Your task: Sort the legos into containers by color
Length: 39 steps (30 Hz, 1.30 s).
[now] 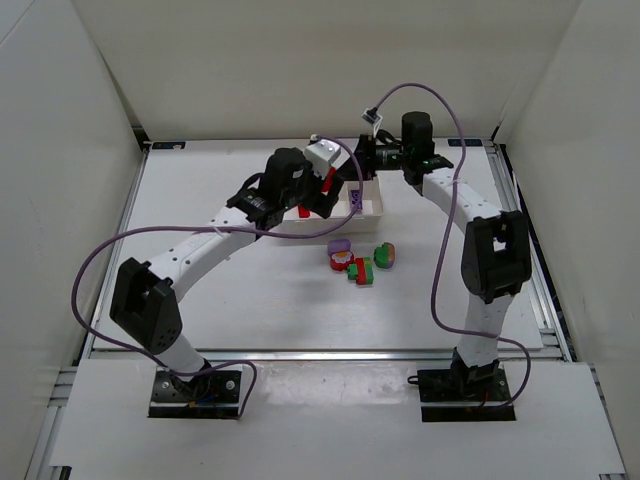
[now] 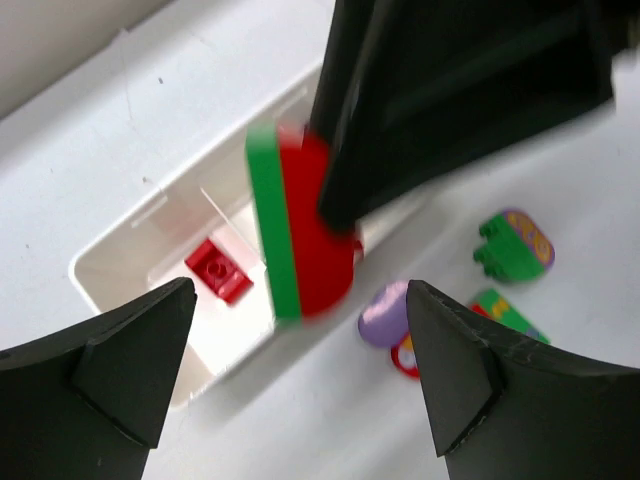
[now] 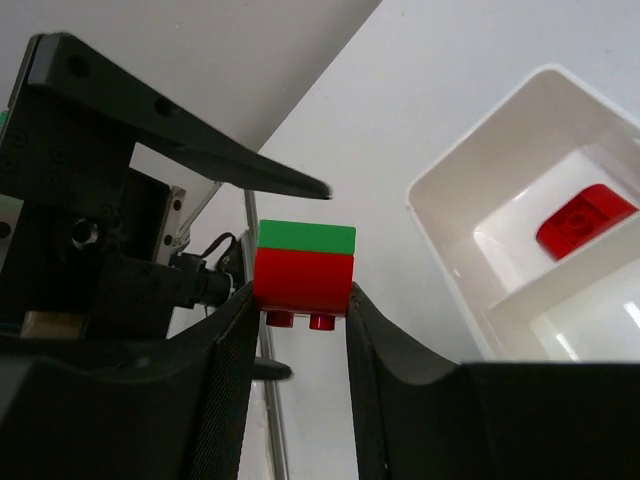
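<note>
My right gripper (image 3: 300, 292) is shut on a red brick capped with green (image 3: 304, 263) and holds it in the air beside the white tray (image 3: 440, 240). In the left wrist view this brick (image 2: 300, 225) hangs over the tray's near wall (image 2: 90, 275). My left gripper (image 2: 300, 295) is open and empty, its fingers spread wide below the held brick. One red brick (image 2: 218, 270) lies in an end compartment. In the top view both grippers, left (image 1: 316, 198) and right (image 1: 346, 186), meet over the tray (image 1: 378, 206).
Loose bricks lie on the table in front of the tray: a purple one (image 1: 339, 246), a red and yellow one (image 1: 341, 262), a red and green pair (image 1: 360, 270) and a green and purple one (image 1: 385, 256). White walls enclose the table.
</note>
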{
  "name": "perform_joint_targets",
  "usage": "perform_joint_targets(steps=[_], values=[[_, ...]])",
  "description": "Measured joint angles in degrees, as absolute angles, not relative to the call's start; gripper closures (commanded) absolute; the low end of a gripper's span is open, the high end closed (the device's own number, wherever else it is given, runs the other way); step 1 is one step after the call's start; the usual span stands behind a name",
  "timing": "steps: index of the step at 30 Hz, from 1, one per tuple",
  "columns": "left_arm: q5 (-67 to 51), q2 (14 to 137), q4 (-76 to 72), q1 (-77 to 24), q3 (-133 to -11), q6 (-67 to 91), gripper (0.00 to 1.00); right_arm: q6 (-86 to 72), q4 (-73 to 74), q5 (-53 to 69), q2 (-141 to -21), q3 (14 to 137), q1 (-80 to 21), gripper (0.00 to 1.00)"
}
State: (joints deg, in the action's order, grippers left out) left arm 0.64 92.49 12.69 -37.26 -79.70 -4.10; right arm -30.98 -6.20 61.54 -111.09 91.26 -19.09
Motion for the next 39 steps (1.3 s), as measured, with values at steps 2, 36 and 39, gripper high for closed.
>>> perform_joint_targets(steps=[2,36,39], values=[[-0.12,91.13,15.2,-37.15,-79.05,-4.99,0.01,-29.95,-5.87,62.26,-110.85,90.59,-17.63,1.0],[-65.23,103.39,16.38,-15.51,-89.12,16.34,0.21,1.08,18.65,81.28,-111.42,99.59,-18.52,1.0],[-66.06,103.39,13.21,-15.7,-87.59,18.22,0.21,0.56,18.04,81.56,-111.98,99.59,-18.81,1.0]])
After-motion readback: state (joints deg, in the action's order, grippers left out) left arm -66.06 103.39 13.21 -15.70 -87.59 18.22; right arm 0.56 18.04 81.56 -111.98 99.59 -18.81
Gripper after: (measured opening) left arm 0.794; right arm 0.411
